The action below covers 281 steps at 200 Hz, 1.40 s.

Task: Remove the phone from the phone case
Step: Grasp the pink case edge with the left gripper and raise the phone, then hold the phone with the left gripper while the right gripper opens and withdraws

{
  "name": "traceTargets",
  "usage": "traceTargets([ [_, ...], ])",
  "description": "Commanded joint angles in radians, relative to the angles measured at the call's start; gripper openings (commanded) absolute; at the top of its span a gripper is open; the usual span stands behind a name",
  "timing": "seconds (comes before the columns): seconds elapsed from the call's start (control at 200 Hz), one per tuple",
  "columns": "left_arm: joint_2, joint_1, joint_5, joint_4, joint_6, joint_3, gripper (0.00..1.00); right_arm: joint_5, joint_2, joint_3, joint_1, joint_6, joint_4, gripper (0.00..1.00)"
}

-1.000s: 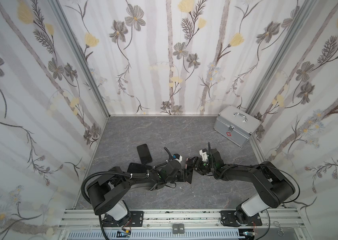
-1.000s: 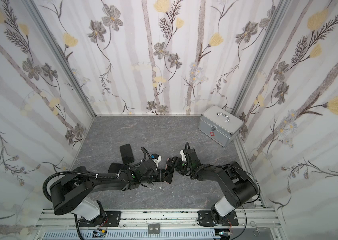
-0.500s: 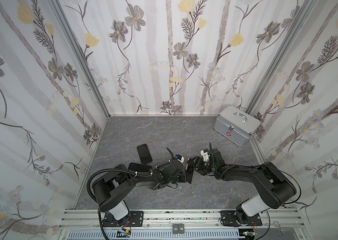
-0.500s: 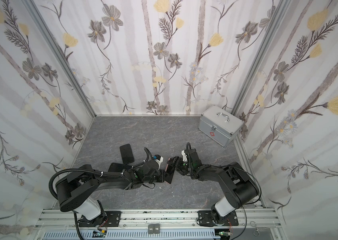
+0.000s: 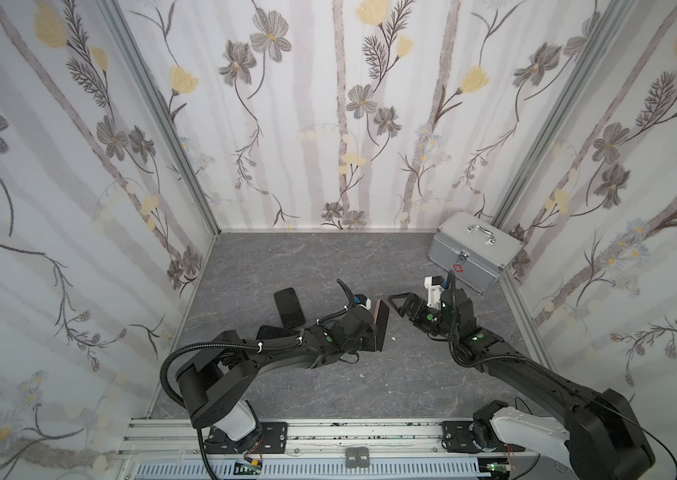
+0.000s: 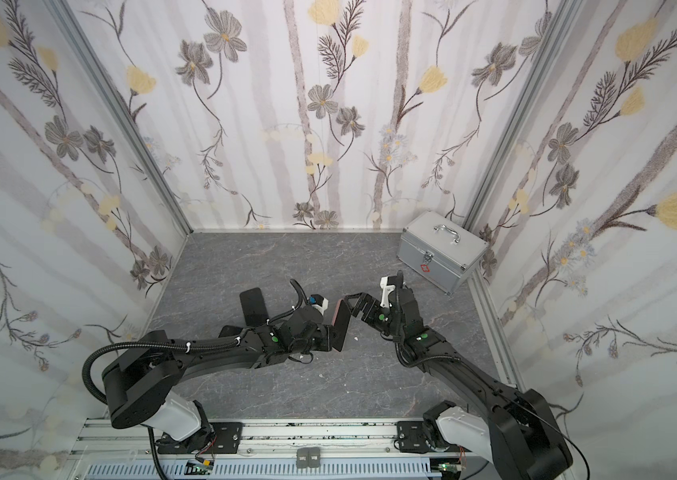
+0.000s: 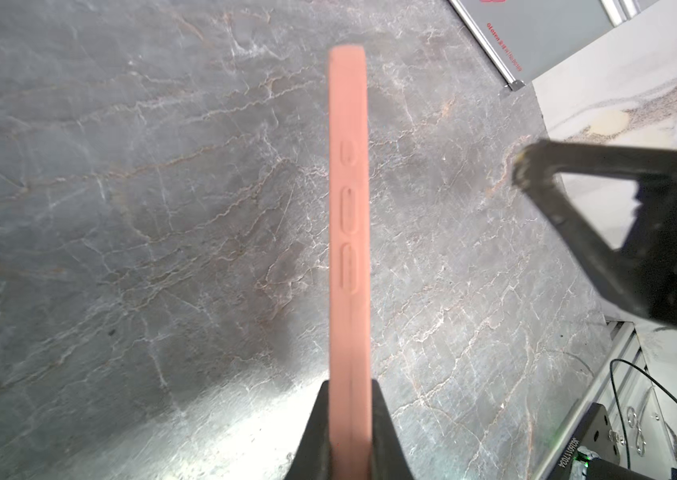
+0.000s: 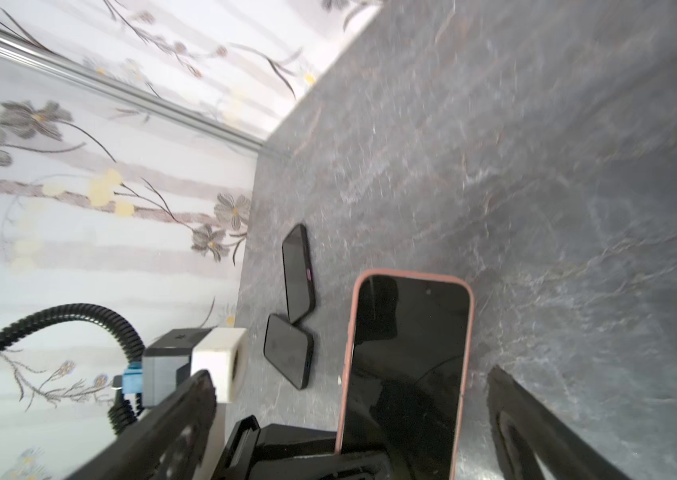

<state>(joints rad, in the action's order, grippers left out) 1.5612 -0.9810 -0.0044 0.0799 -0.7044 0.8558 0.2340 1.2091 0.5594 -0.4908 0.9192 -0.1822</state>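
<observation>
Currently the left gripper (image 7: 349, 428) is clamped on the near end of a salmon-pink phone case (image 7: 349, 199), held on edge with the black-screened phone (image 8: 407, 353) seated inside. The right gripper (image 5: 400, 305), jaws spread wide, hovers just beside the case's far end without touching it.

Both my top views look steeply down on the phone case (image 5: 380, 320) (image 6: 339, 322) from high up, nearly identical. My left wrist camera sights along its edge, close; my right wrist camera faces its front, from farther away.
</observation>
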Motion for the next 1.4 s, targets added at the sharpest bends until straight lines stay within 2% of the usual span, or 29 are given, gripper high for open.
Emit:
traceTargets([
  [0.0,-0.027,0.002,-0.090,-0.084,0.045,0.048,0.00,-0.200,-0.115,0.005,0.001,-0.108,0.060,1.00],
  [0.185,-0.053,0.007,-0.164,-0.137,0.066,0.093,0.00,-0.262,-0.244,0.031,0.010,-0.267,0.083,1.00],
  [0.355,-0.086,0.000,-0.186,-0.138,0.163,0.107,0.00,-0.260,-0.296,0.051,0.011,-0.414,0.100,1.00],
  [0.535,-0.142,0.021,-0.113,-0.137,0.132,0.119,0.00,-0.090,-0.341,0.091,0.011,-0.603,0.122,0.97],
  [0.634,-0.160,0.021,-0.128,-0.131,0.150,0.127,0.00,-0.031,-0.345,0.122,0.011,-0.660,0.133,0.96],
  [0.704,-0.160,0.019,-0.138,-0.128,0.200,0.129,0.00,0.043,-0.334,0.147,0.011,-0.705,0.140,0.92],
  [0.804,-0.163,0.021,-0.102,-0.127,0.271,0.128,0.00,0.055,-0.334,0.160,0.011,-0.715,0.140,0.91],
  [0.934,-0.198,0.024,-0.106,-0.126,0.225,0.113,0.00,0.046,-0.355,0.148,0.011,-0.708,0.135,0.93],
  [1.064,-0.275,0.036,-0.065,-0.109,0.244,0.072,0.00,0.152,-0.305,0.236,0.011,-0.777,0.257,0.90],
  [1.174,-0.369,0.053,-0.021,-0.071,0.286,0.011,0.00,0.231,-0.264,0.269,0.015,-0.786,0.295,0.86],
  [1.399,-0.512,0.117,0.226,-0.029,0.398,-0.072,0.00,0.396,-0.230,0.311,0.031,-0.816,0.297,0.86],
])
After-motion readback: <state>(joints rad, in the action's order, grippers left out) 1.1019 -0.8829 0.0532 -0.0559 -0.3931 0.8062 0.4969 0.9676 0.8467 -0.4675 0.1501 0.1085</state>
